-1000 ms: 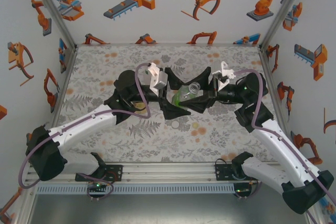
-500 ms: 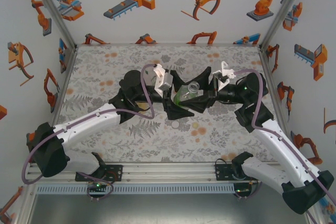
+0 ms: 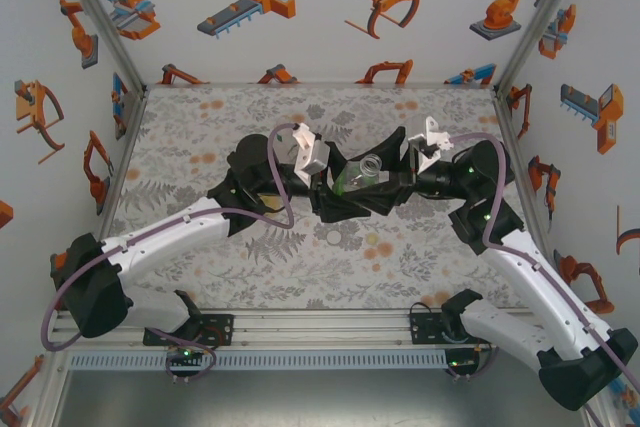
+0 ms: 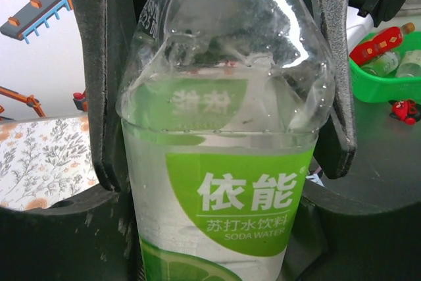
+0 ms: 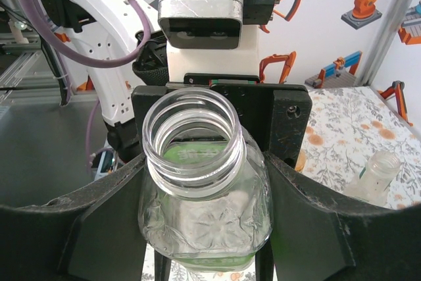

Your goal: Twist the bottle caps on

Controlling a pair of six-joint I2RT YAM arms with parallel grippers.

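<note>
A short bottle (image 3: 357, 176) with a green soda-water label hangs tilted above the middle of the table, and both grippers grip it. My left gripper (image 3: 333, 194) is shut on its body (image 4: 223, 162); the fingers (image 4: 105, 97) press the label's sides. My right gripper (image 3: 388, 185) is shut on the bottle's shoulder (image 5: 204, 222). The threaded neck (image 5: 192, 133) is open and bears no cap. A whitish cap (image 3: 333, 237) lies on the table in front of the grippers. A slim clear bottle (image 5: 378, 174) without a cap stands to the right in the right wrist view.
The floral table mat (image 3: 200, 137) is walled on three sides by panels with robot pictures. A green basket (image 4: 388, 70) holding other bottles stands beyond the table in the left wrist view. The left arm's camera housing (image 5: 200, 11) faces the right wrist closely.
My left gripper has slid right onto the green bottle and closed its fingers on it. The right gripper has kept its hold and barely moved.
</note>
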